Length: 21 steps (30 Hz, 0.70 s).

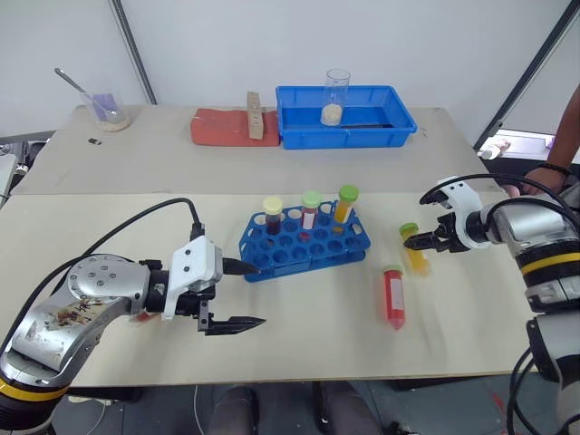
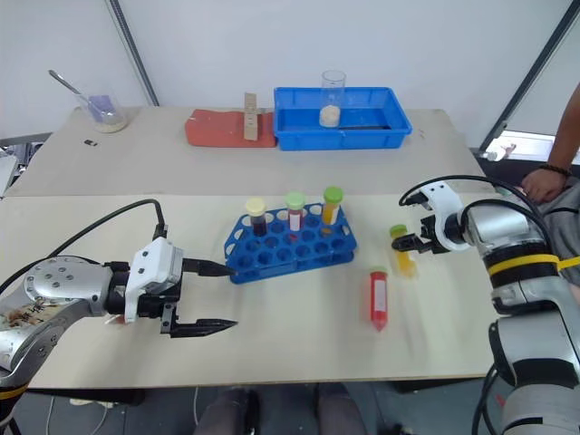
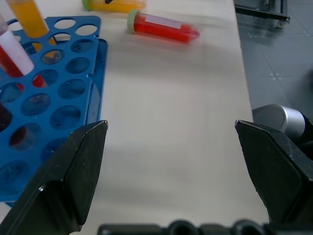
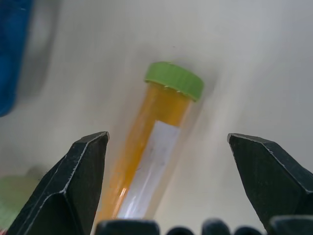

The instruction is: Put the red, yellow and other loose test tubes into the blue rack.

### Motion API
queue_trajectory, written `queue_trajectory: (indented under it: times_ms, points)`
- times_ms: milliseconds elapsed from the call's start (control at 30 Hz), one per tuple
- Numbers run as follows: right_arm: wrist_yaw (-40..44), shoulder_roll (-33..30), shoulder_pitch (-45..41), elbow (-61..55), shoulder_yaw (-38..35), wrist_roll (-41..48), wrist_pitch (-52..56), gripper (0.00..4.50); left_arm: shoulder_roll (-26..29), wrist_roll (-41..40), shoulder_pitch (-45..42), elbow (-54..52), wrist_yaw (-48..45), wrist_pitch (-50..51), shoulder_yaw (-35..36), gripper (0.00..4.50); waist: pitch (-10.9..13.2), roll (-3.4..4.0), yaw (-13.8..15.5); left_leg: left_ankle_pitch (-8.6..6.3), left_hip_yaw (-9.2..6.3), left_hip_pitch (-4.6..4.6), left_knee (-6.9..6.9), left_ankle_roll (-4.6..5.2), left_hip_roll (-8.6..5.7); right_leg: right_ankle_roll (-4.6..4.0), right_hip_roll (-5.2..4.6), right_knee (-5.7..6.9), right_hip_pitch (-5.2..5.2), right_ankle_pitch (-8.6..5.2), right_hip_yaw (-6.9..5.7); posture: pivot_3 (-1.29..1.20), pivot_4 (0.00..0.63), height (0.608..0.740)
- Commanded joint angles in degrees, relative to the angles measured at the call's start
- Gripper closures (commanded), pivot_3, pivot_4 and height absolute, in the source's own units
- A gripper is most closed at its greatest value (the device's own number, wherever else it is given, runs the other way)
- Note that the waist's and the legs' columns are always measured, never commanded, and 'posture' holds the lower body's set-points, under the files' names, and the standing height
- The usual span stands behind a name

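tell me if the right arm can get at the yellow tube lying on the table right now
Probably yes: the right gripper hangs open right over the yellow tube, which lies between its fingers with bare table around it; the red tube lies clear.

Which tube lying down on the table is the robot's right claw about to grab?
The green-capped yellow tube, lying right under the open right gripper. The green-capped red tube lies farther off, nearer the table's front edge.

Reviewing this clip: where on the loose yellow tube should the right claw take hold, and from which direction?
Probably mid-body, from above. The yellow tube lies flat on the table, green cap toward the far edge, so its round sides are free. The open right claw hangs over it with one finger on each side; closing across the labelled barrel, below the cap, looks best.
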Motion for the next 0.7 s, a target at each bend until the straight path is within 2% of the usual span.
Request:
queue_trajectory:
  times_ms: [33, 100, 133, 233, 433, 467, 633, 700]
  points:
    - [1.48, 1.46, -4.53, 7.36, 0.29, -3.02, -3.31, 0.17, -0.4, 0.3, 0.41, -2.18, 0.82, -1.18, 0.08, 0.01, 0.0, 0.0, -0.11, 0.0, -0.01, 0.01, 0.01, 0.0, 0.0, 0.01, 0.0, 0.01, 0.01, 0.0, 0.0, 0.0, 0.15, 0.74]
    - [2.31, 2.92, -6.41, 10.61, 0.72, -4.23, -4.21, 0.17, -0.55, 0.48, 0.59, -2.21, 1.07, -1.32, -0.07, 0.01, 0.0, 0.01, -0.2, 0.0, -0.01, 0.01, 0.03, 0.0, 0.0, 0.01, 0.0, 0.02, 0.01, 0.01, 0.0, 0.0, 0.15, 0.74]
    - [2.88, 3.53, -7.16, 12.09, 0.97, -4.84, -4.67, 0.4, -0.61, 0.62, 0.69, -2.19, 1.15, -1.44, -0.18, 0.0, 0.0, 0.0, -0.24, 0.0, -0.01, 0.01, 0.03, 0.0, 0.0, 0.01, 0.0, 0.02, 0.01, 0.02, 0.0, 0.0, 0.15, 0.74]
    - [4.03, 4.85, -8.49, 15.08, 1.35, -6.55, -5.59, 1.21, -0.76, 1.15, 0.93, -2.01, 1.21, -1.92, -0.6, 0.0, 0.0, 0.01, -0.27, 0.0, -0.01, 0.02, 0.03, 0.0, 0.0, 0.01, 0.01, 0.04, 0.01, 0.02, 0.0, 0.0, 0.15, 0.74]
    - [4.6, 6.34, -9.1, 18.06, 0.33, -8.59, -6.89, 3.32, -1.6, 2.15, 0.97, -1.31, 0.92, -2.95, -1.78, 0.0, 0.0, 0.01, -0.25, 0.0, -0.02, 0.01, 0.05, 0.0, 0.0, -0.02, 0.01, 0.04, 0.02, 0.04, 0.0, 0.0, 0.15, 0.74]
    - [4.4, 6.31, -8.93, 17.89, 0.05, -8.74, -6.93, 3.5, -1.67, 2.36, 1.16, -1.04, 0.67, -3.29, -1.86, 0.0, 0.0, 0.01, -0.24, 0.0, -0.02, 0.01, 0.06, 0.0, 0.0, -0.02, 0.01, 0.04, 0.02, 0.04, 0.0, 0.0, 0.15, 0.74]
    - [3.54, 4.31, -7.86, 14.06, -2.43, -8.16, -6.78, 3.51, -2.33, 2.3, 1.17, 1.15, 0.26, -4.22, -1.54, 0.0, 0.0, 0.02, -0.24, 0.0, -0.03, 0.02, 0.07, 0.0, 0.0, 0.0, 0.01, 0.1, 0.01, 0.03, 0.0, 0.0, 0.15, 0.74]
    - [4.51, 2.46, -5.93, 8.32, -3.88, -7.1, -4.69, 3.51, -2.8, 2.23, 1.17, 2.32, 0.39, -4.8, -0.7, 0.0, 0.01, 0.02, -0.19, 0.0, -0.03, 0.02, 0.08, 0.0, 0.0, 0.0, 0.01, 0.1, 0.01, 0.03, 0.0, 0.0, 0.15, 0.74]
